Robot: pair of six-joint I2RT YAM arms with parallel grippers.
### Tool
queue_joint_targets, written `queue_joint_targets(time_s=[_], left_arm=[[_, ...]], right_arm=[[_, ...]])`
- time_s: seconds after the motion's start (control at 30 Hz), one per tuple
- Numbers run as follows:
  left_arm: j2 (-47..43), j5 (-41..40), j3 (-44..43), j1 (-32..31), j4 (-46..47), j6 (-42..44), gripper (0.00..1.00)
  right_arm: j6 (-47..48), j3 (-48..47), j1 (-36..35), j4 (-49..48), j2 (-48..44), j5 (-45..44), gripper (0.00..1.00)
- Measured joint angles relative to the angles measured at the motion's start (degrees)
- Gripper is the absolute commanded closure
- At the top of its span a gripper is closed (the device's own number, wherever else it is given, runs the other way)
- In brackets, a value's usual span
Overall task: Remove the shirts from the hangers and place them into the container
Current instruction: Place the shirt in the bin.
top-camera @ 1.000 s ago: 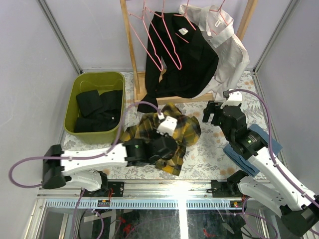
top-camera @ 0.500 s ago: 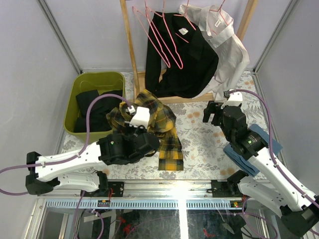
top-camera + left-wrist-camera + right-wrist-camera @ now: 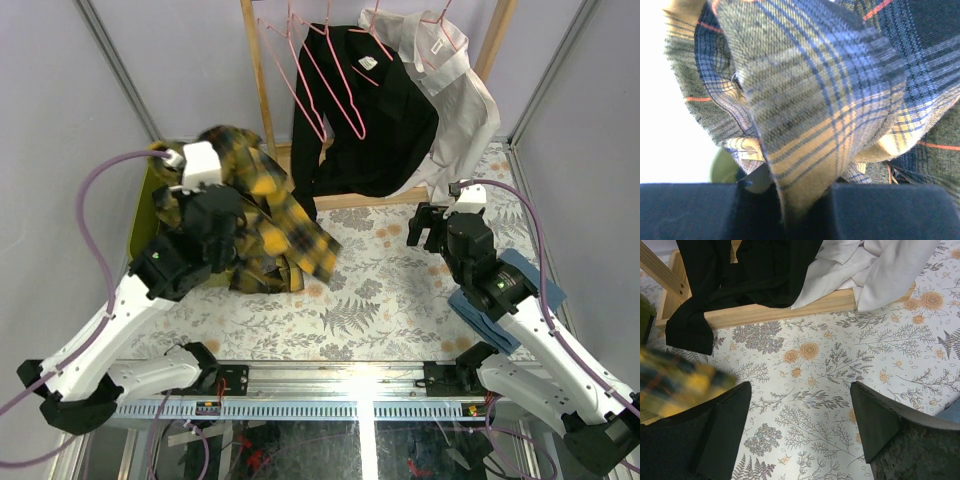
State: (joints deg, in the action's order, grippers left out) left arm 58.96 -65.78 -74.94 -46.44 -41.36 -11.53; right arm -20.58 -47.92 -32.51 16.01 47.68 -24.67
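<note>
Fingers [image 3: 880, 210] pinching plaid shirt [image 3: 270, 215], left arm [image 3: 130, 305] raised over container [image 3: 140, 225]

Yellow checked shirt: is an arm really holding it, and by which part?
Yes. The left gripper pinches a bunched fold of the plaid shirt; which part of the shirt cannot be told. The right gripper holds nothing.

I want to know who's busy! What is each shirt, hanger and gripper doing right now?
plaid shirt, gripped, lifted off the table
left gripper, shut on plaid shirt
right gripper, open, empty
black shirt, hanging up
white shirt, hanging up
bare pink hangers, hanging, empty
</note>
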Motion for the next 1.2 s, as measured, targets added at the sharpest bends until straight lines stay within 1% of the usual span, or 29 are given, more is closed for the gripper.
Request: queue_joint_targets(time_s=[0.07, 0.13, 0.27, 0.33, 0.47, 0.67, 0.7, 0.77, 0.83, 0.87, 0.9, 0.93, 0.97, 1.07, 1.13, 1.2], left_arm=[[-0.42, -0.15, -1.07, 5.25, 4.92, 5.35, 1.00], [0.33, -0.11, -2.27, 9.62, 8.04, 8.74, 1.00], [4.28, 1.73, -3.45, 17.18, 10.08, 10.10, 1.00], [7.17, 3.72, -2.21, 20.09, 10.25, 9.11, 1.00], [14.36, 9.51, 3.41, 24.76, 9.11, 4.48, 1.00], [31.36, 17.51, 9.73, 28.96, 5.33, -4.94, 0.99], [33.03, 18.25, 10.14, 29.22, 4.79, -6.10, 0.94], [35.32, 19.45, 10.84, 29.53, 4.02, -8.20, 0.79], [35.30, 20.44, 11.04, 29.79, 3.93, -9.33, 0.72], [34.80, 20.94, 11.02, 30.01, 3.82, -9.68, 0.65], [34.27, 21.31, 10.97, 30.16, 3.56, -9.81, 0.56], [33.59, 21.92, 10.86, 30.40, 3.13, -10.03, 0.43], [32.89, 22.21, 10.67, 30.51, 2.51, -10.25, 0.34], [29.92, 23.04, 9.44, 31.06, 0.04, -10.23, 0.21], [27.74, 23.41, 7.48, 31.19, -2.05, -10.12, 0.11], [25.83, 23.56, 5.31, 31.19, -3.56, -9.92, 0.03]], right_arm=[[0.00, 0.00, 0.00, 0.00, 0.00, -0.02, 0.12], [0.00, 0.00, 0.00, 0.00, 0.00, -0.07, 0.12], [-0.02, 0.00, 0.00, 0.00, 0.00, -0.26, 0.12], [-0.02, 0.00, 0.00, 0.00, 0.00, -0.31, 0.12], [0.00, 0.02, 0.00, 0.02, -0.28, -0.33, 0.12], [0.02, 0.04, 0.00, 0.20, -0.83, -0.35, 0.12], [0.11, 0.04, 0.00, 0.42, -0.83, -0.35, 0.12], [0.28, 0.07, 0.00, 0.98, -0.83, -0.35, 0.12], [0.46, 0.07, -0.02, 1.53, -0.87, -0.35, 0.12], [0.50, 0.07, 0.00, 1.60, -0.90, -0.35, 0.12], [0.55, 0.07, 0.00, 1.62, -0.96, -0.35, 0.12], [0.59, 0.07, 0.00, 1.66, -1.03, -0.35, 0.12], [0.63, 0.07, 0.00, 1.70, -1.11, -0.35, 0.12], [0.66, 0.07, 0.00, 1.70, -1.18, -0.35, 0.12], [0.66, 0.11, 0.00, 1.68, -1.18, -0.35, 0.12], [0.66, 0.17, 0.00, 1.66, -1.18, -0.35, 0.12]])
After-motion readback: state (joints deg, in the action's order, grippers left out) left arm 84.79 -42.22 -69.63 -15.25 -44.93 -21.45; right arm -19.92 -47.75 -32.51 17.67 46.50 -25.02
